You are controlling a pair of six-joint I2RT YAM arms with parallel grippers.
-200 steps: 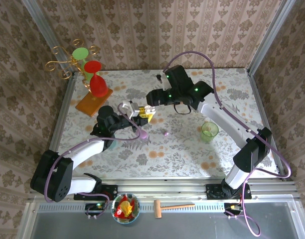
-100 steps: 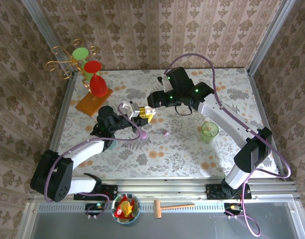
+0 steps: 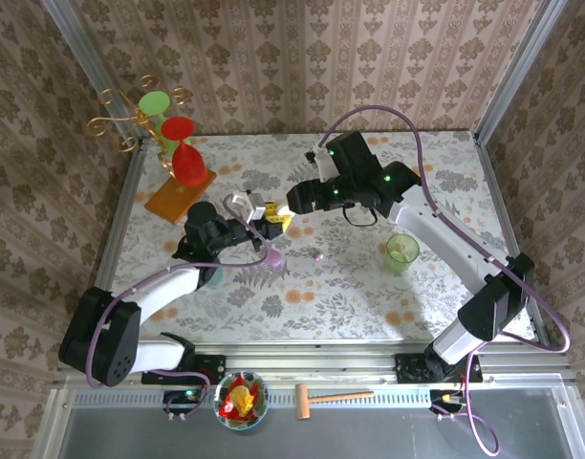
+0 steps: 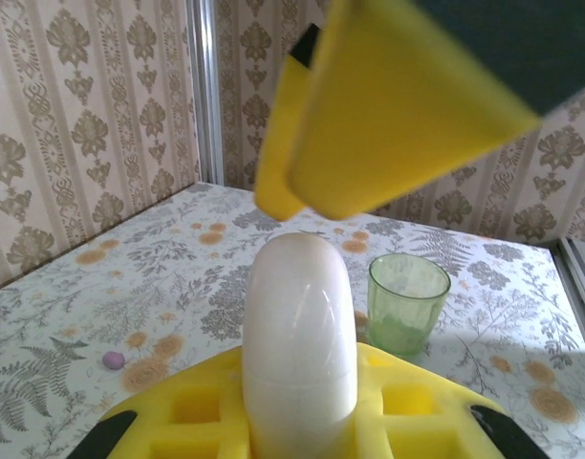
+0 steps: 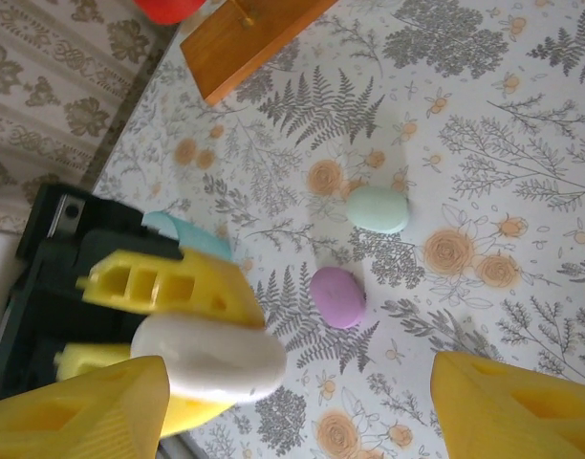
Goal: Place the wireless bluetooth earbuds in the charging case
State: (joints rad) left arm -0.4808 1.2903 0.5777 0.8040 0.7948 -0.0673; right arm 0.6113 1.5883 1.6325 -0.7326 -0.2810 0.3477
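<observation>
left end effector clamping white case

Lab robot cell: aluminium frame, wallpapered walls.

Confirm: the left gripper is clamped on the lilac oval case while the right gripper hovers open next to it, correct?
No. The left gripper is clamped on the white oval case; the lilac oval case lies free on the table, as the right wrist view shows. The right gripper is open next to it.
</observation>
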